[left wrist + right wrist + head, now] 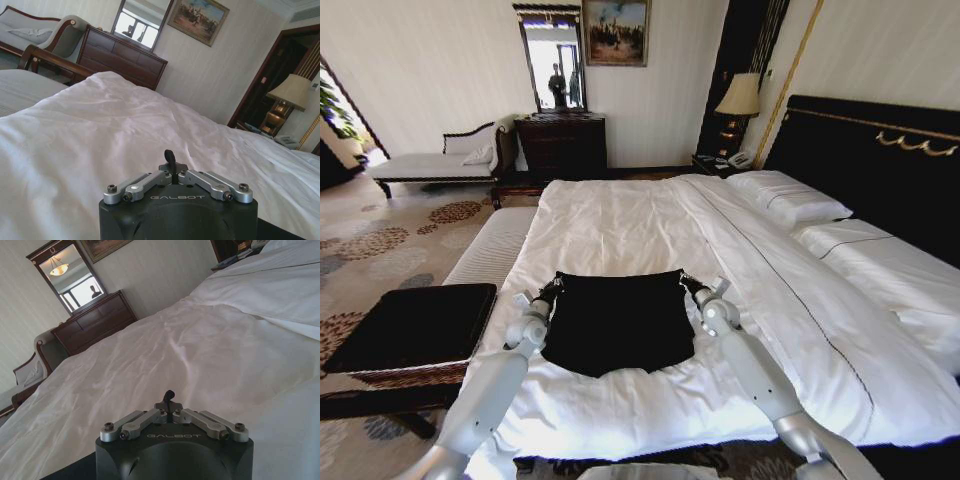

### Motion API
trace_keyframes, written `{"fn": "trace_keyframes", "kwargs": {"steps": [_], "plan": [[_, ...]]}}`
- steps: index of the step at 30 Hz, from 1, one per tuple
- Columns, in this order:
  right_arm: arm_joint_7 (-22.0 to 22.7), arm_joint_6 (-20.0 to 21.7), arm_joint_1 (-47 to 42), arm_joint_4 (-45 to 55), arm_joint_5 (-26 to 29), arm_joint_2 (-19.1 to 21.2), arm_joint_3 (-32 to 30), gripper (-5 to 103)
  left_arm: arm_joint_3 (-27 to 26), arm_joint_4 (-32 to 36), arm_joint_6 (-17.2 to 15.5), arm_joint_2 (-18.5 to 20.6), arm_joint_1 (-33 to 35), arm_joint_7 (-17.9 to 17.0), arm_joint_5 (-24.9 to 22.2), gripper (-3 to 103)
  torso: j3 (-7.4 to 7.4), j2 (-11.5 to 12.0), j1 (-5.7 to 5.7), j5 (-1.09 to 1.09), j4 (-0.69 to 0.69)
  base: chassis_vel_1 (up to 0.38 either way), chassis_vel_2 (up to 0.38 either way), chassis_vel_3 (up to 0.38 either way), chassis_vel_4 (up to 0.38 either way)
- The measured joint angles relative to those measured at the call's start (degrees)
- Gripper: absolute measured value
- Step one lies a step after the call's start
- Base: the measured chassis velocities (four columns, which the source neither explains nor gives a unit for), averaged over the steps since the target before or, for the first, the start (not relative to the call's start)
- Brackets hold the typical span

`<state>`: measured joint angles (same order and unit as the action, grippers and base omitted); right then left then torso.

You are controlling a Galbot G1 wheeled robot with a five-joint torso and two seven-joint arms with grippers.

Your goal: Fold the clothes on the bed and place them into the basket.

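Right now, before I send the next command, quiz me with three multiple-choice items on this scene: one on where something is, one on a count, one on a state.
1. Where is the basket?
A. On the bench on the robot's left, beside the bed
B. On the pillows
C. On the dresser

2. How many garments lie on the duvet?
A. One
B. Two
C. Three

3. What are the two grippers doing?
A. Both parked away from the bed
B. Each pinching a far corner of the T-shirt
C. Both inside the basket

Answers:
1 A: in the head view the wicker box with its black top stands left of the bed.
2 A: a single black T-shirt shows on the white cover.
3 B: the left gripper and right gripper sit at the shirt's far corners, and each wrist view shows black cloth nipped between shut fingers.
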<state>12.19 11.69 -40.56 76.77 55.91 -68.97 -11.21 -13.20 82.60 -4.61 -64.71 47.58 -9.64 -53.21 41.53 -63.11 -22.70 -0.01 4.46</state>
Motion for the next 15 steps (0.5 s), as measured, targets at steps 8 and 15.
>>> {"fn": "trace_keyframes", "kwargs": {"steps": [8, 15], "plan": [[-0.99, -2.55, 2.78, -5.85, -3.55, -1.45, 1.5, 0, 0.89, -6.24, 1.18, -2.34, -3.46, 1.35, 1.69, 0, 0.0, 0.0, 0.0, 0.01, -0.01, 0.0, 0.0, 0.0, 0.0], [-1.22, -3.37, 0.16, -5.26, -8.27, -1.96, 1.9, 0, 1.06, -8.34, 2.52, -2.7, -2.83, 0.87, 5.1, 0, -0.01, -0.01, 0.01, 0.0, 0.01, 0.0, 0.0, 0.0, 0.0]]}}
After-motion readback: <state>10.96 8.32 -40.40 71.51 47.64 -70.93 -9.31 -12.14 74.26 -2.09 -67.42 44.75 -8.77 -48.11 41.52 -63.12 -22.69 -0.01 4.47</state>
